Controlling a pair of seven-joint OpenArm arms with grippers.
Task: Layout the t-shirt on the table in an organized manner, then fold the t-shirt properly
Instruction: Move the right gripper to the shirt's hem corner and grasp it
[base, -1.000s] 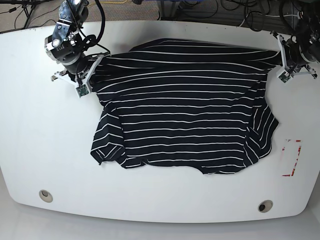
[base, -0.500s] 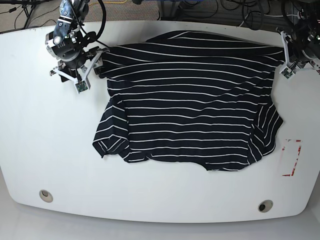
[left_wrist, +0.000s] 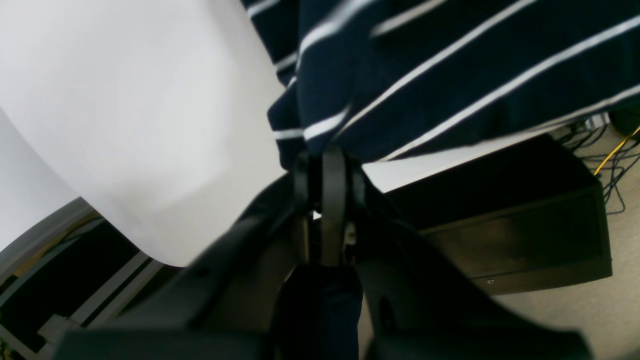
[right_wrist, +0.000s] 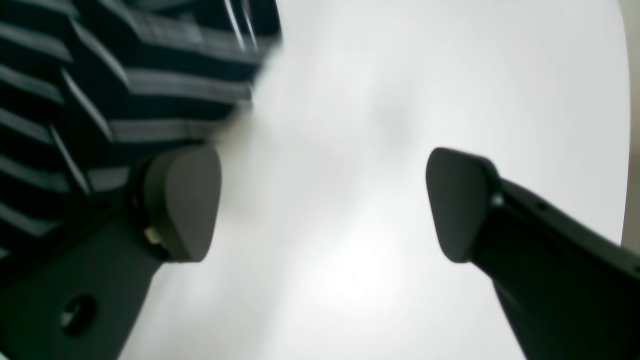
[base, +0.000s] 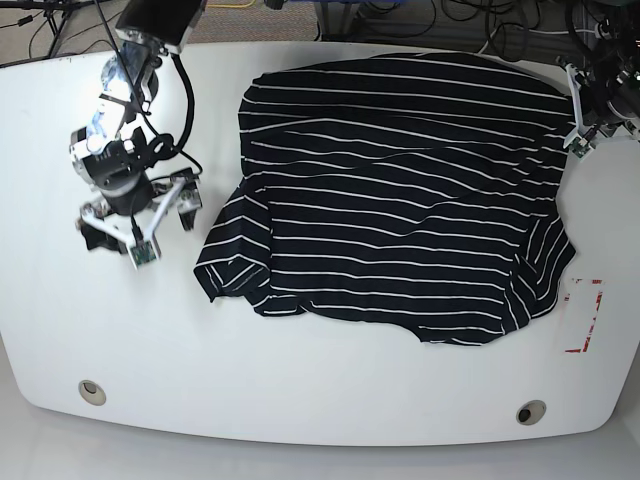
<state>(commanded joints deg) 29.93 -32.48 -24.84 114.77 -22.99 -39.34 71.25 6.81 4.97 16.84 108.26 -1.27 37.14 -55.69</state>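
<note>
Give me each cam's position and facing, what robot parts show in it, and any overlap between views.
Base: overhead, looking down on the table, the t-shirt and both arms.
Left wrist: behind the left gripper, facing the far table edge and the floor beyond; jaws shut on the t-shirt.
Right wrist: behind the right gripper, facing bare table; jaws open, empty.
Shared: all three show the t-shirt and table.
</note>
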